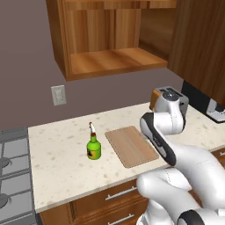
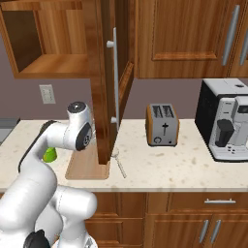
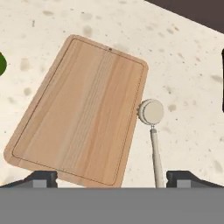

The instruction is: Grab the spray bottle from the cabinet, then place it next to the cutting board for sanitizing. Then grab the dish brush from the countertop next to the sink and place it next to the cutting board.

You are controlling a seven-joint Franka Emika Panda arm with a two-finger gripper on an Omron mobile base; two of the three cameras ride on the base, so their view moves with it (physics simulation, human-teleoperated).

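While the left base view hides the fingers behind the arm, the spray bottle (image 1: 93, 147) stands upright on the countertop (image 1: 57, 162) just beside the cutting board (image 1: 131, 146), nozzle up.

From the right base view, the open cabinet (image 2: 104, 87) door hangs close beside the wrist; a careless lift could clip it, I judge.

Under the gripper (image 3: 111, 178), jaws spread wide and empty, the dish brush (image 3: 152, 131) lies beside the board, handle toward the fingers, head pointing away.
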